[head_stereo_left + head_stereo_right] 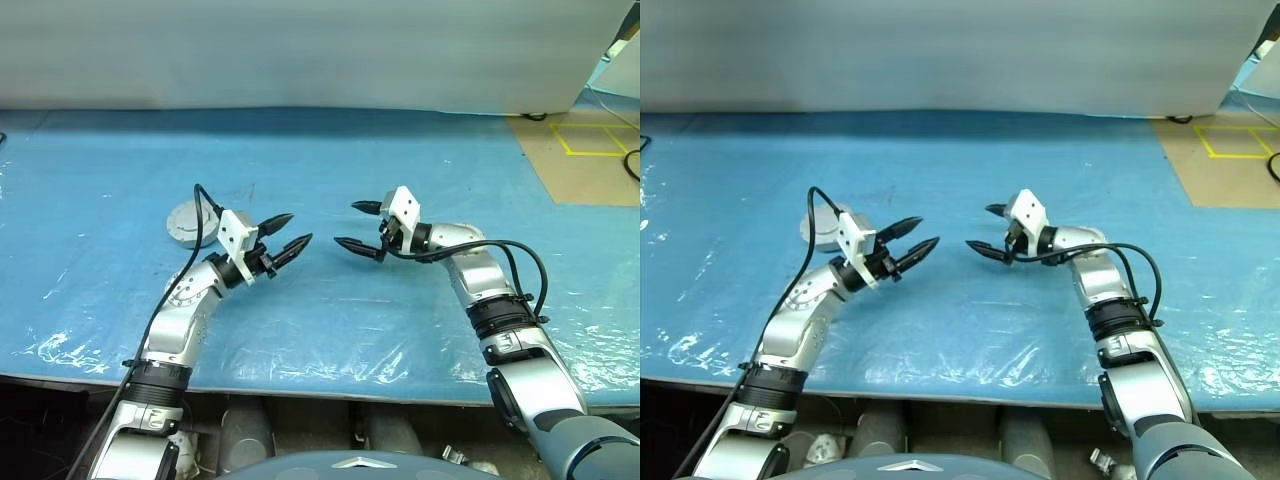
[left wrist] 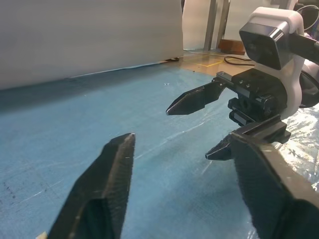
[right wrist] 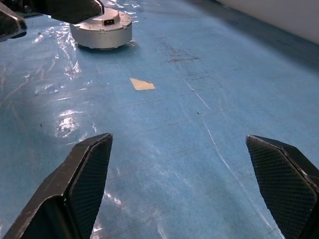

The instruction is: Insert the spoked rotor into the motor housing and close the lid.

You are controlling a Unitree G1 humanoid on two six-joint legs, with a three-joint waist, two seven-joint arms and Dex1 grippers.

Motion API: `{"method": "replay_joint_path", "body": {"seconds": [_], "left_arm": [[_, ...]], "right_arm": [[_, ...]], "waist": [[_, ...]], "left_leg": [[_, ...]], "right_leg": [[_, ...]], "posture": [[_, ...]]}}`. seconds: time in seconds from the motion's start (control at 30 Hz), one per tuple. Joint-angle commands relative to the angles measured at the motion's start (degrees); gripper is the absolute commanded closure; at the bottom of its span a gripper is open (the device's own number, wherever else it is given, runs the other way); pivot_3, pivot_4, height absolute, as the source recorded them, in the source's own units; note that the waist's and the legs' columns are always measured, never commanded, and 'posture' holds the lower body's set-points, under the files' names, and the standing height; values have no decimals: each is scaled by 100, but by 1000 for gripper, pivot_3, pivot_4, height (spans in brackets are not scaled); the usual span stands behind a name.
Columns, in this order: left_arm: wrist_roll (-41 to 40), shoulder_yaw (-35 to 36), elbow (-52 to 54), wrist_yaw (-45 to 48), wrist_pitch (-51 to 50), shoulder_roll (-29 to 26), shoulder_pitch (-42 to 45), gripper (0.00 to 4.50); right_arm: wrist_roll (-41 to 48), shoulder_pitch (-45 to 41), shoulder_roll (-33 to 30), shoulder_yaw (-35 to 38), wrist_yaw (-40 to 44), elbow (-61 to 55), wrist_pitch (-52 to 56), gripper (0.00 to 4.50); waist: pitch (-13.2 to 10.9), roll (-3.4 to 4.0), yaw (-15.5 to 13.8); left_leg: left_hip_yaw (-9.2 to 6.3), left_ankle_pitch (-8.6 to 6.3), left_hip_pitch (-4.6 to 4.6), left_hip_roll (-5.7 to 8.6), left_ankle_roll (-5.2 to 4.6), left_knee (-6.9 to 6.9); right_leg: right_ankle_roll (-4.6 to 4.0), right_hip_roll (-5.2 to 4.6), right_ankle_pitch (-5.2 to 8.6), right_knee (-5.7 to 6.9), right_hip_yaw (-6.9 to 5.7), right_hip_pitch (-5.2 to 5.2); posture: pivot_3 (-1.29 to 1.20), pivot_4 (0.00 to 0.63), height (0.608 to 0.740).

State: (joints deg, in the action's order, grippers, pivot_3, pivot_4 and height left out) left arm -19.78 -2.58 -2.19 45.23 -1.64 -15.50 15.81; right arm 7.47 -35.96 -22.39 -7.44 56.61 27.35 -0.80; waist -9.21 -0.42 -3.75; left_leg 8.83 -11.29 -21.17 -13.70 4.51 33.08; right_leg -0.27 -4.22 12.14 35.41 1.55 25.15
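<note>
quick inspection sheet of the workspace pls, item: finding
surface: blue table cover, glossy and wrinkled toward the near edge
job's things: motor housing, round, grey, closed side showing, resting on the cover behind the left arm
clutter: small tan scrap lying on the cover
grippers: left pincer open, holding nothing; right pincer open, holding nothing; tips face each other, apart
cables: black cable looped over the left wrist; black cable along the right forearm
surroundings: pale wall behind; tan surface with yellow tape at far right

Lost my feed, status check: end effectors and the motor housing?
Left end effector open, empty. Right end effector open, empty. Motor housing closed, on the table behind the left arm. Nothing in the way.
</note>
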Motion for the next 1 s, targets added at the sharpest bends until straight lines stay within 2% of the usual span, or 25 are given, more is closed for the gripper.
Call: {"method": "replay_joint_path", "body": {"seconds": [0.03,1.0], "left_arm": [[59,4,104,-53,19,-36,123,87],[275,-40,8,-37,155,-23,214,19]], "right_arm": [[116,-31,-22,110,18,-289,-13,0],[19,-167,36,61,-97,-164,-229,0]], "waist": [[0,0,0],[0,0,1]], "left_leg": [[0,0,0,0,0,0],[1,0,0,0,0,-1]], "right_leg": [[0,0,0,0,0,0],[0,0,0,-1,0,1]], "posture": [[0,150,740],[0,150,740]]}}
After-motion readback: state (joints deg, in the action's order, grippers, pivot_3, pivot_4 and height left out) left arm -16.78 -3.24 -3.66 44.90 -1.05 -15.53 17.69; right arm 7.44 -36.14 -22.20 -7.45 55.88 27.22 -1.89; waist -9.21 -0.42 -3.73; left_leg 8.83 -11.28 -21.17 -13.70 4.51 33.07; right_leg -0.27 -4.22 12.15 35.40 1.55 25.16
